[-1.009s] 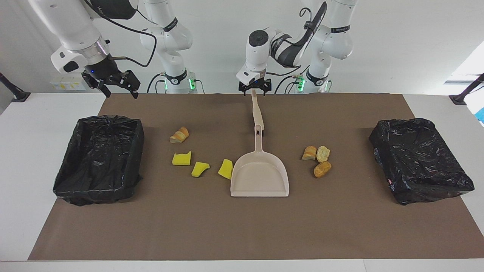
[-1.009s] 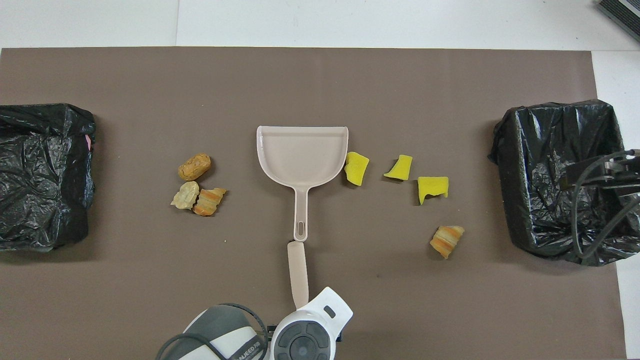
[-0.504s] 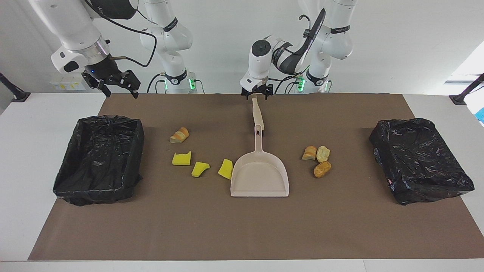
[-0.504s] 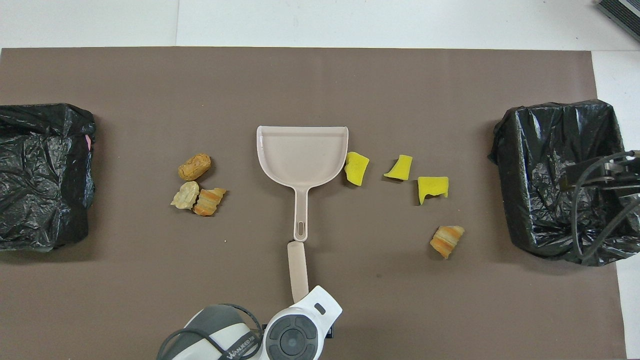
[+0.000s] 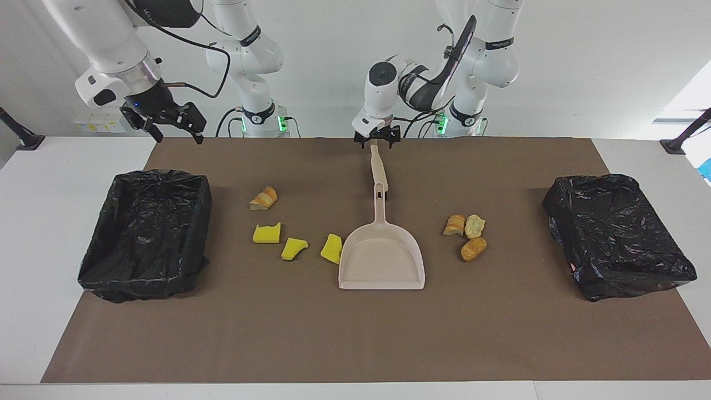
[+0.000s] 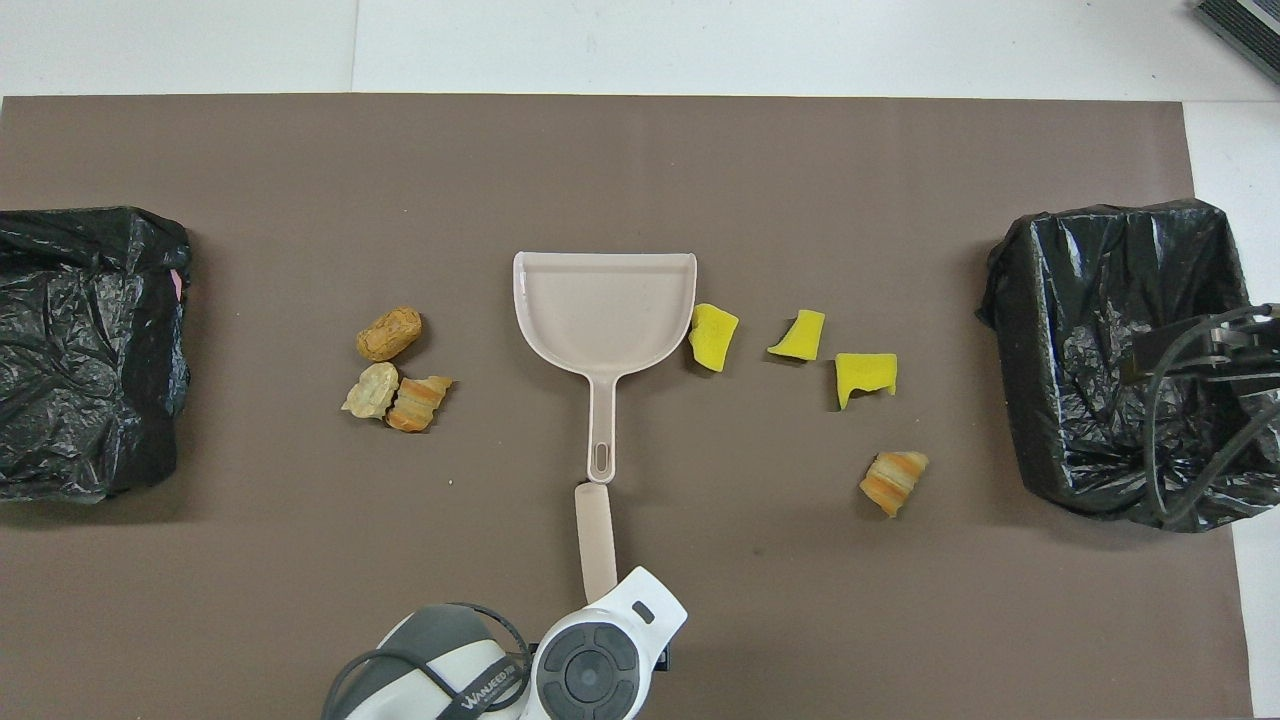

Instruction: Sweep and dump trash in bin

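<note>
Both end effectors open, left end effector (image 5: 377, 138) overhead-hidden

The dustpan (image 5: 382, 261) and the brush handle (image 5: 377, 165) look like smooth, matt beige plastic. Both bins (image 5: 145, 233) (image 5: 615, 233) wear crinkled, glossy black plastic liners. A matt brown paper-like sheet (image 5: 355, 333) covers the white desk (image 5: 33, 233). The yellow pieces (image 5: 266, 233) look spongy, the tan chunks (image 5: 473, 249) rough and crusty.

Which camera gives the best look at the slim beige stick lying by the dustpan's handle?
The facing view. There the slim beige stick shows full length, from the beige plastic dustpan's handle up to the left gripper over its robot-side end. The overhead view shows it too, but the left arm's wrist hides that end.
</note>
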You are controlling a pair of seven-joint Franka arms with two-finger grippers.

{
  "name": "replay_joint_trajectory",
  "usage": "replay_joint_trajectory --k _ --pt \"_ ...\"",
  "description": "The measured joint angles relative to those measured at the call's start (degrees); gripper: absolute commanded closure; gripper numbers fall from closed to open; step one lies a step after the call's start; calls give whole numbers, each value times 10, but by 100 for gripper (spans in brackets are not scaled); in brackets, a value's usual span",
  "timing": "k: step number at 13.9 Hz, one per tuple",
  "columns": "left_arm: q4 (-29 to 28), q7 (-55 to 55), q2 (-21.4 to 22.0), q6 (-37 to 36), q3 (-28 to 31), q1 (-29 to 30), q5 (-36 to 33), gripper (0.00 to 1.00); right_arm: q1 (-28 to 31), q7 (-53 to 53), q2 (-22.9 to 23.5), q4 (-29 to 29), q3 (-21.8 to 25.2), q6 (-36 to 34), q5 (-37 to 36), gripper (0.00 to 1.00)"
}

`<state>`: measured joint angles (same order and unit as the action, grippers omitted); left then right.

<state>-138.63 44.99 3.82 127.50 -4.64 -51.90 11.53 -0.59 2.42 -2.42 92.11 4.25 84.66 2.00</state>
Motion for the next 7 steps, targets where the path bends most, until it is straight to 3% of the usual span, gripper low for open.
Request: replay_joint_trajectory --k 1,2,3,4,7 --pt "2 0 0 -1 1 3 0 21 0 0 0 0 0 0 0 0" --pt "4 -1 1 -4 3 6 0 51 0 0 0 1 0 0 0 0" --pt "6 -1 1 -8 5 7 0 88 0 0 0 1 0 0 0 0" --pt "8 -1 1 -13 6 7 0 100 0 0 0 1 0 0 0 0" --pt "13 -3 1 -39 6 23 0 100 0 0 0 1 0 0 0 0"
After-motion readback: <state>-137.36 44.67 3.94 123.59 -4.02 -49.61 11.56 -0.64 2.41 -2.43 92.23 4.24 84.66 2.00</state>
